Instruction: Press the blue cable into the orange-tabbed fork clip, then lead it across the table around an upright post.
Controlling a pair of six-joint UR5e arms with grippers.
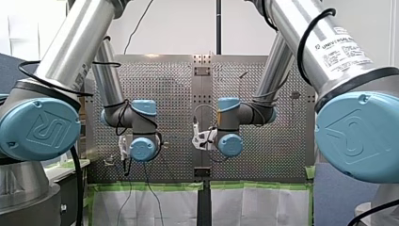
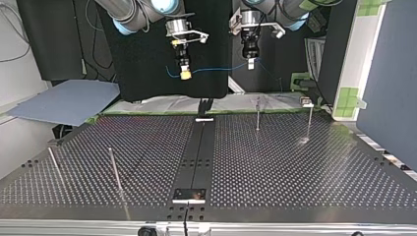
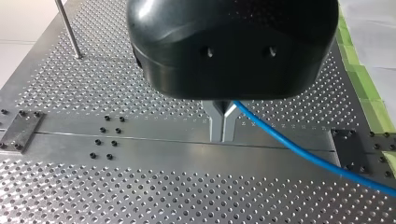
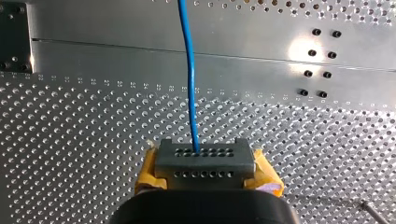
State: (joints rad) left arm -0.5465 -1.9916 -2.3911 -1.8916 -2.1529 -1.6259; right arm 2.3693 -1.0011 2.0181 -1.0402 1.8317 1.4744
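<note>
Above the perforated table (image 2: 295, 162), my left gripper (image 3: 222, 117) pinches the blue cable (image 3: 303, 153) between closed metal fingers (image 3: 216, 123); my right gripper (image 4: 205, 161), yellow-padded, clamps it too, the cable strung in air between them. 4 upright posts (image 2: 257, 114) stand below.

the perforated metal tabletop (image 2: 295, 172) has a smooth dark strip (image 2: 200, 152) down its middle in the top view, with a small plate (image 2: 189, 195) at the strip's near end and a pale block (image 2: 204, 119) at its far end. four thin rods stand upright on it. the first post (image 2: 53, 162) and second post (image 2: 115, 169) are at that view's left. the third post (image 2: 257, 114) and fourth post (image 2: 310, 123) are at its far right.
</note>
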